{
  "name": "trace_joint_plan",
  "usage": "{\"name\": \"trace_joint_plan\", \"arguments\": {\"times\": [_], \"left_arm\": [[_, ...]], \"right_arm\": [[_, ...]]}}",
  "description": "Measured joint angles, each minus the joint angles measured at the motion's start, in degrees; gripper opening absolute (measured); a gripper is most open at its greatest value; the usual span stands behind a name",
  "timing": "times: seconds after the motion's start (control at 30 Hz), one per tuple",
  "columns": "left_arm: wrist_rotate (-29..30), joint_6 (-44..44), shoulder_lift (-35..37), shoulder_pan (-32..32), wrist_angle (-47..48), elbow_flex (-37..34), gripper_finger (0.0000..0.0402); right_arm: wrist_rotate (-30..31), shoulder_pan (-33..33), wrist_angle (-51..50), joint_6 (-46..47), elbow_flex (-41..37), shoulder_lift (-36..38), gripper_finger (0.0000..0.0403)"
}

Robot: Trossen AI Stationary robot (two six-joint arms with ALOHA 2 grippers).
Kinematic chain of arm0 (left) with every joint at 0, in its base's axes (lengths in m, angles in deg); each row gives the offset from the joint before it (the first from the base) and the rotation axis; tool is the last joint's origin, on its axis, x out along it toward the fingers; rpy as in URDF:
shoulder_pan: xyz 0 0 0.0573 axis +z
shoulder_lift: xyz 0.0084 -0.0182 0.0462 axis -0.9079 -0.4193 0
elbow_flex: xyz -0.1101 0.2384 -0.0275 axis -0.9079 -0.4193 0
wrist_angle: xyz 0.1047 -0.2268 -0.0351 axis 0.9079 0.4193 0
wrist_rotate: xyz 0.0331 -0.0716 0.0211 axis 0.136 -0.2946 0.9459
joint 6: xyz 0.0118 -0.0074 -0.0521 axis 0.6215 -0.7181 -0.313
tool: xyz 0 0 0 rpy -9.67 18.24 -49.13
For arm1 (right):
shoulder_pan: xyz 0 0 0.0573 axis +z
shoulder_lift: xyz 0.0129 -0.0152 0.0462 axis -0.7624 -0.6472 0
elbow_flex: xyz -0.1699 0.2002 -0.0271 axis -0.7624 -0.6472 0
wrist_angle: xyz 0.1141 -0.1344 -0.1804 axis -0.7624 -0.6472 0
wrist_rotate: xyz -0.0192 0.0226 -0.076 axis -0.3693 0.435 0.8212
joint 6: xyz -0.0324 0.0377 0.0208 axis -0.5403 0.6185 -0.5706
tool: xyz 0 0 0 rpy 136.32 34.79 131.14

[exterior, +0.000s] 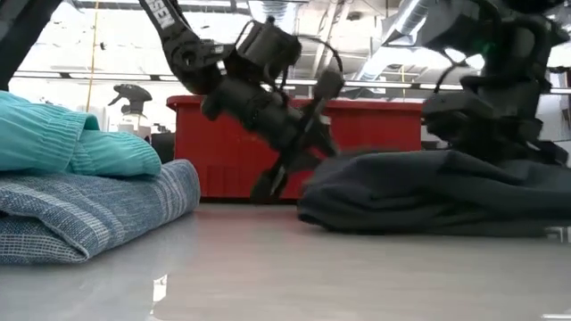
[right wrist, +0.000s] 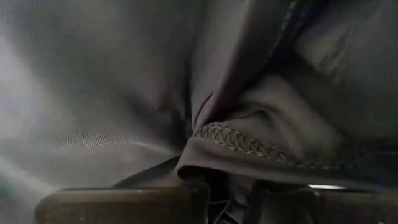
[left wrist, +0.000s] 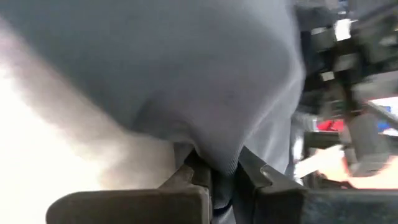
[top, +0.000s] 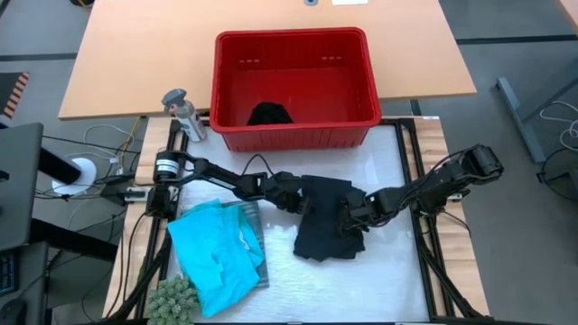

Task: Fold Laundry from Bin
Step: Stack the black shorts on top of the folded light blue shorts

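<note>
Black garment point(top: 327, 221) lay folded mid-desk point(top: 388, 280), between my arms. My left pincer point(top: 301, 202) was clamped on its left edge, my right pincer point(top: 349, 213) on a stitched hem, probably for moving it onto the stack. Soft, limp knit, rumpled. Turquoise garment point(top: 212, 255) sat folded on the striped one point(top: 256, 233) nearby. Another black piece point(top: 270, 115) waited in the red plastic bin point(top: 293, 135).
</note>
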Motion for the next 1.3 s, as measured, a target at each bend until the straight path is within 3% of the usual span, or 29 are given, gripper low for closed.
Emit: {"name": "trace_joint_plan", "arguments": {"times": [0.13,0.33,0.63,0.97,1.3], "left_arm": [[-0.34,0.65,5.24,0.24,3.93,0.01,0.0005],[1.37,3.2,15.34,-0.09,18.35,0.03,0.0005],[11.8,-0.78,32.83,-4.89,39.46,0.09,0.0011],[25.09,-12.93,48.33,-16.71,59.74,0.09,0.0014],[37.86,-32.44,56.99,-36.12,78.36,0.09,0.0015]], "right_arm": [[1.47,0.0,-2.26,-1.07,3.62,0.07,0.0068],[2.23,-0.2,-4.98,-6.49,10.0,0.2,0.0068],[2.27,-1.27,-5.31,-19.75,24.35,-4.04,0.0068],[-2.52,-4.09,-5.72,-36.25,47.12,-19.9,0.0068],[-8.58,-4.17,-9.27,-42.77,72.07,-37.75,0.0068]]}}
